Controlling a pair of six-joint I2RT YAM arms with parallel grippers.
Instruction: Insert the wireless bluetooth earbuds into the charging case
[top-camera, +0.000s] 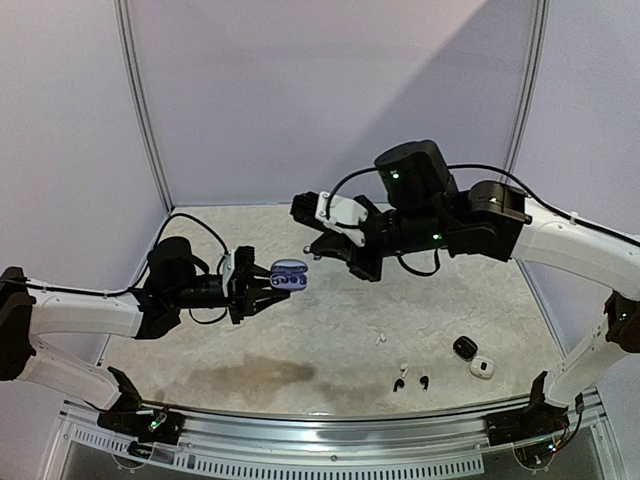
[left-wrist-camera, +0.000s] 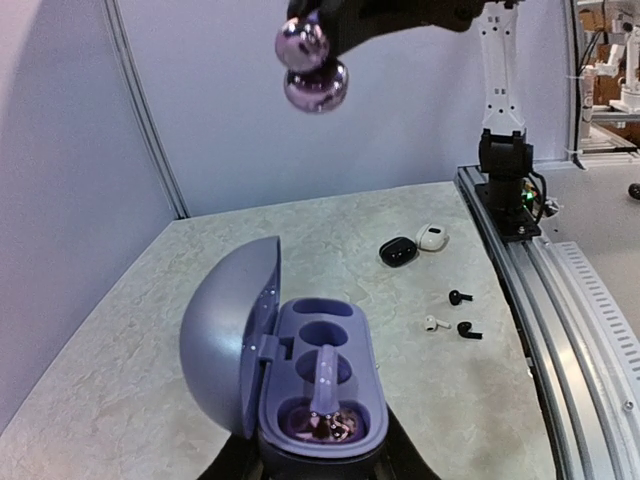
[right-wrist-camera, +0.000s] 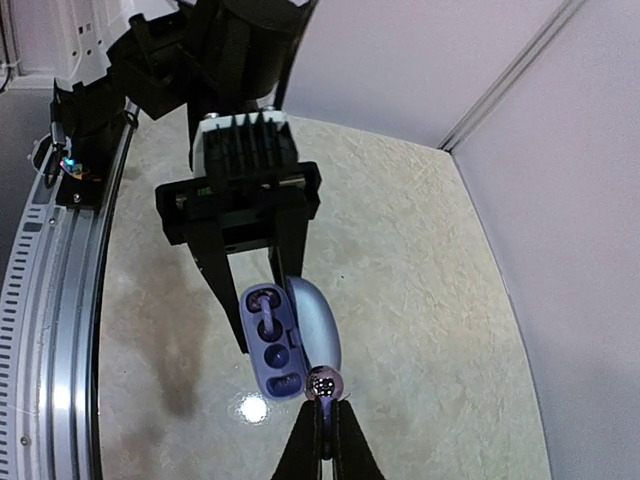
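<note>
Right gripper (right-wrist-camera: 323, 408) was pinched shut on a glossy purple earbud (right-wrist-camera: 324, 382), low centre of the right wrist view, bulb poking past the fingertips and hanging just off the case's near end; contact I couldn't tell. Left gripper (top-camera: 258, 283) was closed on the base of the open charging case (left-wrist-camera: 320, 370), held in mid-air left of centre in the top view, lid swung to the back. A seated bud (left-wrist-camera: 322, 425) filled the bottom well; the empty well (left-wrist-camera: 325, 335) above it looked like the target. Risks, as I judged them: the thin pinch could let the bud twist and go in crooked, and a hard push could tip the airborne case or jolt the seated bud out. A drop would land it on the case or the open table.
</note>
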